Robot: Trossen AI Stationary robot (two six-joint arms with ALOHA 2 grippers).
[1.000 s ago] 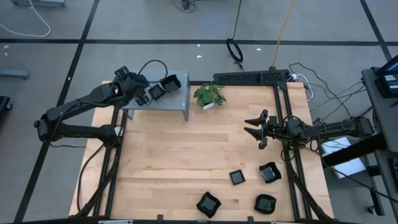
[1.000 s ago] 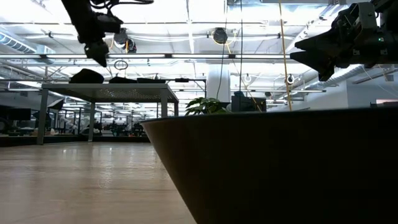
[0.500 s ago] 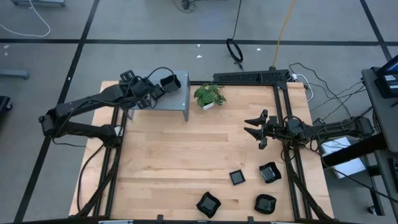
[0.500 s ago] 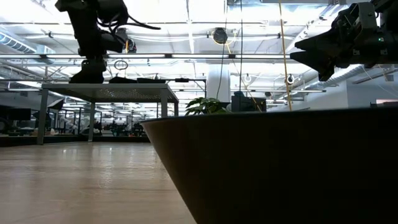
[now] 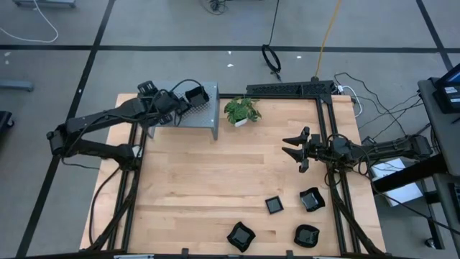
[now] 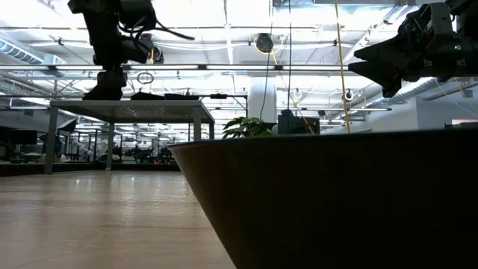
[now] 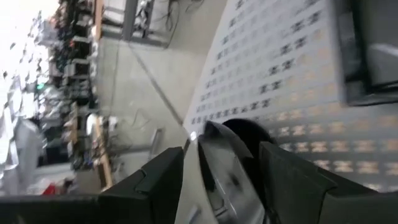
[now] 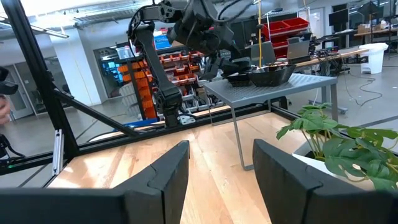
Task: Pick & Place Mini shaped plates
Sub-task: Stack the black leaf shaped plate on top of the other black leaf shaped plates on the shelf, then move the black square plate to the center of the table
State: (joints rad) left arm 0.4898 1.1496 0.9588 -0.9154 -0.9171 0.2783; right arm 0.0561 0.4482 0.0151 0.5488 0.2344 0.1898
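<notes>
The left gripper (image 5: 164,109) reaches over the small grey perforated metal stand (image 5: 205,119) at the far left corner of the light wooden desk (image 5: 208,180); in its wrist view the fingers (image 7: 155,180) are spread wide with a glossy black rounded mini plate (image 7: 233,165) between them, its edge down on the stand's perforated top, though whether the pads press on it cannot be told; a second black square plate (image 5: 197,94) lies on the stand's far right corner, just beside the gripper; right of the stand, at the desk's far edge, stands a small green leafy plant in a white pot (image 5: 242,111); nearer the front edge lie four more small black glossy plates: a wavy-edged one (image 5: 241,236) at the front edge, a little square one (image 5: 274,205) behind it, a rounded one (image 5: 306,234) at the front edge and another (image 5: 311,199) behind that; the right gripper (image 5: 293,148) hangs above the desk's right side, well clear of those four, fingers parted and holding nothing
</notes>
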